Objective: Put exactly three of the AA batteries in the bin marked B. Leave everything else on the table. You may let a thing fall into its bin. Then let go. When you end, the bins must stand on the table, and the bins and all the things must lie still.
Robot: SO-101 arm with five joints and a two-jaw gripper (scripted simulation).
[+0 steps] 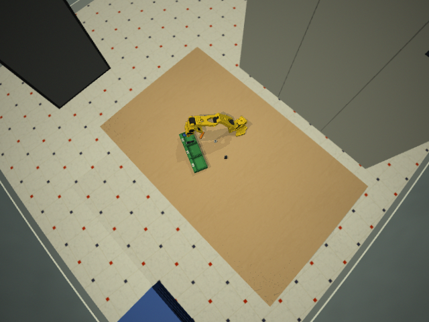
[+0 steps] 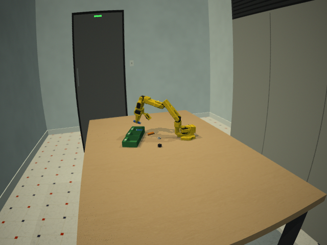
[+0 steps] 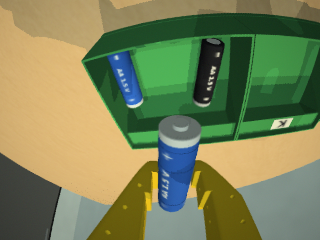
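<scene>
My gripper (image 3: 175,186) (image 2: 137,121) is shut on a blue AA battery (image 3: 178,160) (image 2: 136,122), held roughly level between the yellow fingers. It hangs just above the end compartment of a long green bin (image 3: 100,76) (image 2: 130,144) (image 1: 199,162). That compartment holds a blue AA battery (image 3: 126,79) and a black AA battery (image 3: 208,71), both lying flat. The neighbouring compartment has a small white label (image 3: 283,123) that reads K. An orange battery (image 2: 150,133) (image 1: 201,135) lies on the table beside the bin.
A small silver part (image 2: 159,137) (image 1: 215,141) and a small black part (image 2: 159,145) (image 1: 226,157) lie on the table between the bin and the arm's base (image 2: 188,131) (image 1: 240,125). The wooden table (image 2: 184,184) reaches far forward.
</scene>
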